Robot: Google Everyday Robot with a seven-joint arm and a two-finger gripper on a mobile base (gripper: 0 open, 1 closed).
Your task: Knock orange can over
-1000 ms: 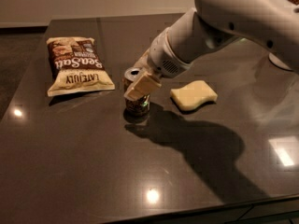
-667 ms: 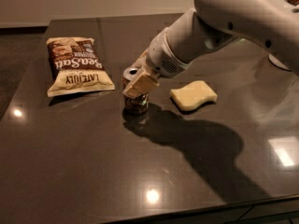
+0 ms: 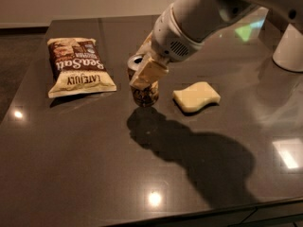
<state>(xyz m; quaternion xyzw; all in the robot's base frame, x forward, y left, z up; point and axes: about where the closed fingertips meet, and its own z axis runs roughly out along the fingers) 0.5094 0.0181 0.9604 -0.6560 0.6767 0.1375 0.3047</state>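
Note:
The orange can [image 3: 145,92] is held just above the dark table [image 3: 94,164] near its middle, its silver top [image 3: 136,61] showing to the left of the gripper. My gripper [image 3: 147,73] comes in from the upper right and sits right against the can's upper half, covering much of its side. The can looks roughly upright. Its lettering and lower body show below the gripper.
A brown-and-cream chip bag [image 3: 78,68] lies flat to the left of the can. A yellow sponge [image 3: 196,97] lies to its right. The white arm [image 3: 203,13] reaches over the far right, with a white base [image 3: 289,46] at the right edge. The arm's shadow falls on the near table.
The gripper and the can have shifted slightly up in the view, with the can lifted off the table. The bag and sponge have not moved.

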